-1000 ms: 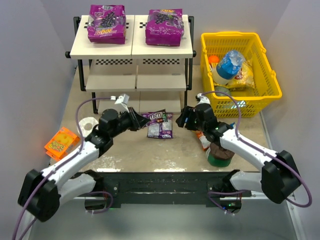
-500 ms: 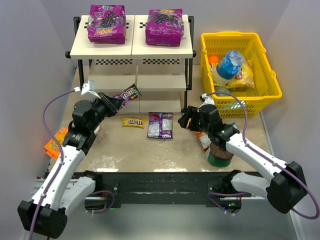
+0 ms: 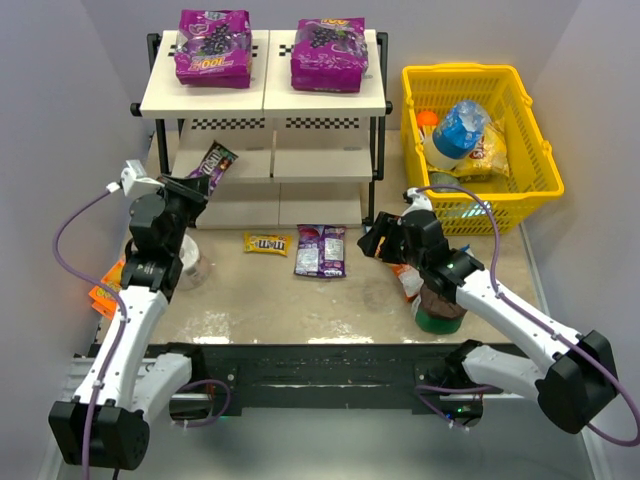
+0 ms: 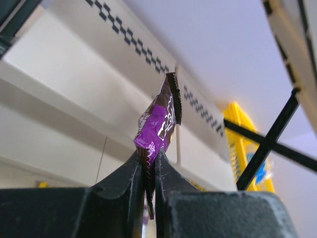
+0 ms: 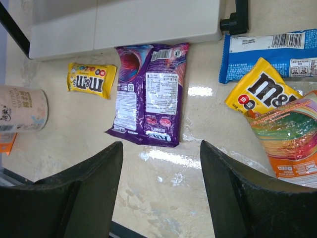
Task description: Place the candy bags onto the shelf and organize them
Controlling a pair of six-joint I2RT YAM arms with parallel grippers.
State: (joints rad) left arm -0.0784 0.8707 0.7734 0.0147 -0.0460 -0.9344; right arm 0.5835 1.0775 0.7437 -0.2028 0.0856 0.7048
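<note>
Left wrist view shows the left fingers [image 4: 124, 183] clamped on the bottom edge of a small dark-purple candy bag [image 4: 159, 121], its long axis rising straight out from them toward the shelf [image 4: 74, 69] boards ahead. Top external adds that its free end tilts up toward the middle tier's left board. Right wrist view alone shows the right fingers [image 5: 94, 178] spread wide above the desk [image 5: 163, 188], a purple bag [image 5: 148, 94] lying flat just beyond them.

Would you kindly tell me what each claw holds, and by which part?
Left claw pinches a small dark-purple candy packet by one crimped end; right claw holds nothing.
</note>
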